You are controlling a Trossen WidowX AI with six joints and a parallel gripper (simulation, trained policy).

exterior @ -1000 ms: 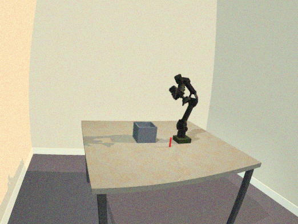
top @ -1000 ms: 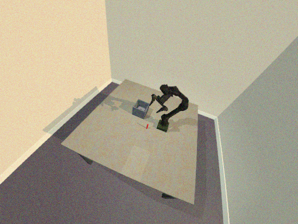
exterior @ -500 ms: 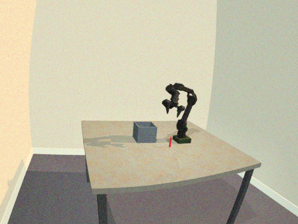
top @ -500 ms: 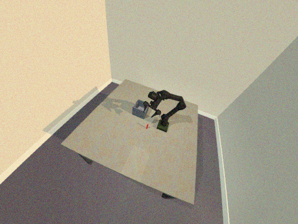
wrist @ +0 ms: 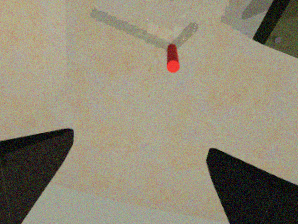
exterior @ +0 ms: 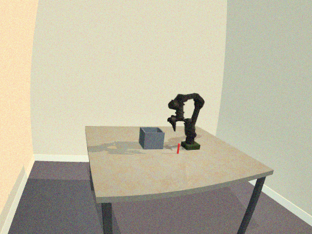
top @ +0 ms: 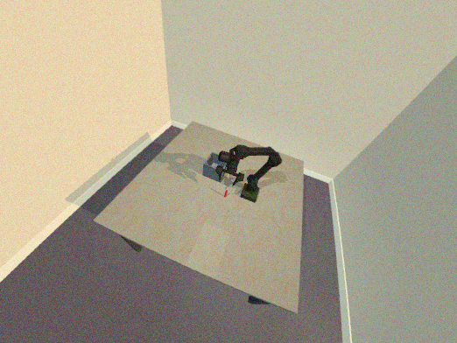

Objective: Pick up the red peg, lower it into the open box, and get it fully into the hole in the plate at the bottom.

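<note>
Peg (top: 226, 192) (exterior: 178, 148) (wrist: 172, 58), red and slim, stands nearly upright on the table (top: 175, 219) (exterior: 137, 173) (wrist: 120, 100), outside the box and near the arm's green base (top: 249, 193) (exterior: 191, 145) (wrist: 286, 35); its round top faces the wrist view, and two shadows spread from its foot. The claw (top: 229, 175) (wrist: 142, 146) hangs above the table with its fingers wide apart and nothing between them; in the wrist view the peg shows beyond the fingertips, above the gap, touching neither one. The blue-grey box (top: 211, 171) (exterior: 153, 141) sits on the table near the peg, its open top facing up, and from above the arm covers part of it. The plate inside is hard to make out, perhaps because the arm and the box walls get in the way. The black arm (top: 258, 151) (exterior: 195, 98) rises from its base, bends over at the top and points its claw downward, while its shadow falls across the table beside the box
</note>
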